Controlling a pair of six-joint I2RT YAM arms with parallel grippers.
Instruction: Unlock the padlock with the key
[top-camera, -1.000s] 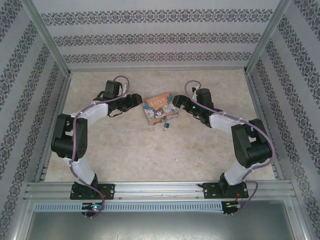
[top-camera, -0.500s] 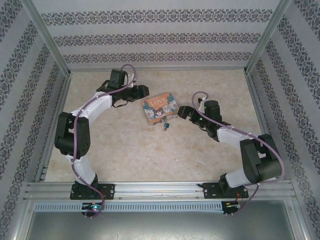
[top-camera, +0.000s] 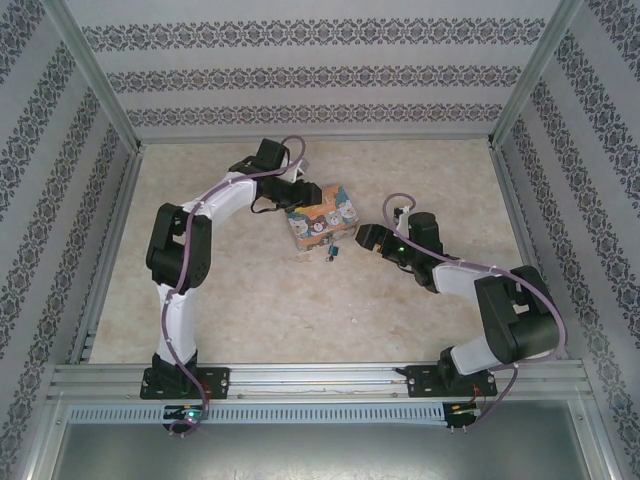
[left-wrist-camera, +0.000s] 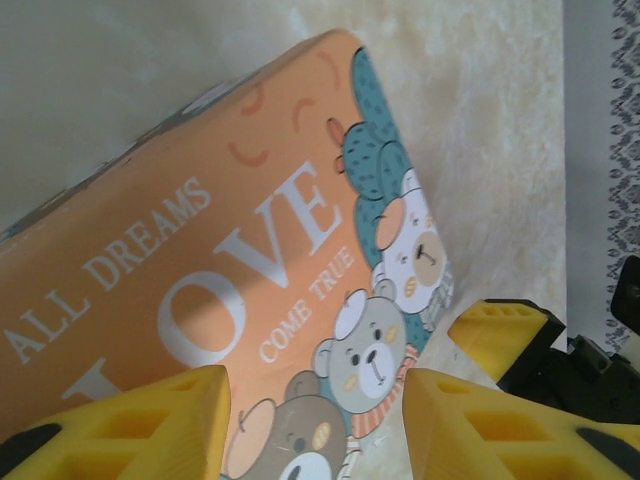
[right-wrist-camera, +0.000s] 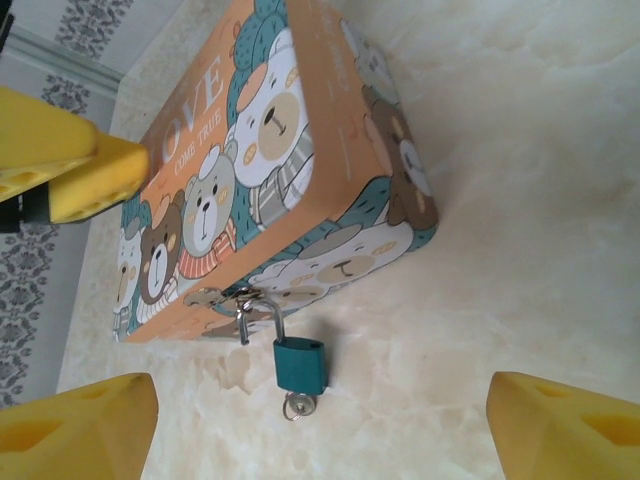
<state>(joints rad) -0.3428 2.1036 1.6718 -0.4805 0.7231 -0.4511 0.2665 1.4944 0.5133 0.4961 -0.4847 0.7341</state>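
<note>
The pale, marble-patterned table (top-camera: 250, 300) carries everything, and both arms reach over it toward the middle from the near edge. The left arm (top-camera: 215, 200) stretches far out and bends in from the left, while the right arm (top-camera: 470, 280) lies low and comes in from the right. Between them sits the orange tin box (top-camera: 322, 215) with cartoon bears and the word "LOVE" on its lid, turned at an angle to the table edges. The left gripper (left-wrist-camera: 315, 385) hangs over the far left part of the tin with its jaws apart. In the left wrist view the lid spans the gap between the two yellow fingers (left-wrist-camera: 130, 420); whether they touch the tin cannot be told. The right gripper (top-camera: 362, 238) is near the tin's right near corner, a little apart from it. Its jaws are spread wide with nothing between them, and its fingers (right-wrist-camera: 80, 430) sit at the two lower corners of the right wrist view. The padlock (right-wrist-camera: 300, 362) is small and teal-bodied. It lies on the table just beside the tin's near side, its thin silvery shackle hooked through the metal hasp (right-wrist-camera: 225, 298) on that side. A tiny silvery ring (right-wrist-camera: 297, 405) sits at the bottom end of the padlock body — too small to say whether it belongs to a key.
</note>
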